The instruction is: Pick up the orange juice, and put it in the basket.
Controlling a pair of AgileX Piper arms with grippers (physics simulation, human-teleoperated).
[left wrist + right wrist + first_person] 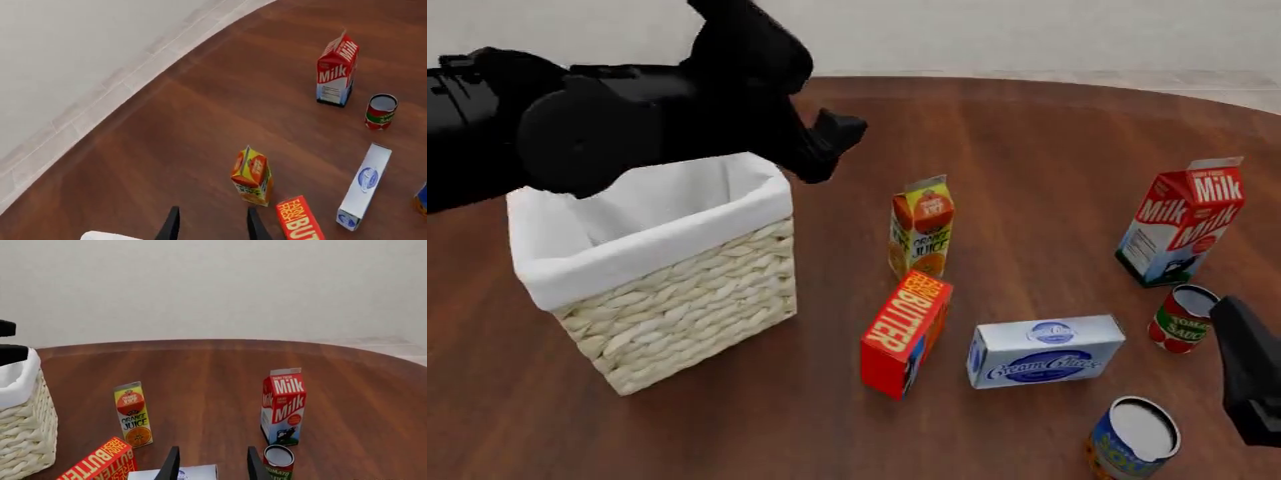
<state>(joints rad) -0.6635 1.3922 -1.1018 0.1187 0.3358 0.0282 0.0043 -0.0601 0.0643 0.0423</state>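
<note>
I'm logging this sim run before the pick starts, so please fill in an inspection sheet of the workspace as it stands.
Surface: round wooden table, brown, no spills seen.
Job's things: orange juice upright on the table, not gripped; basket to its left in the front view, white lining, nothing visible inside.
Clutter: butter box in front of the juice; cream cheese box; milk carton; tomato sauce can; a second can.
Grippers: left gripper open, raised by the basket's far corner, empty; right gripper open, empty, near the cream cheese box.
Cables: nothing seen.
Surroundings: pale wall and floor beyond the table.
</note>
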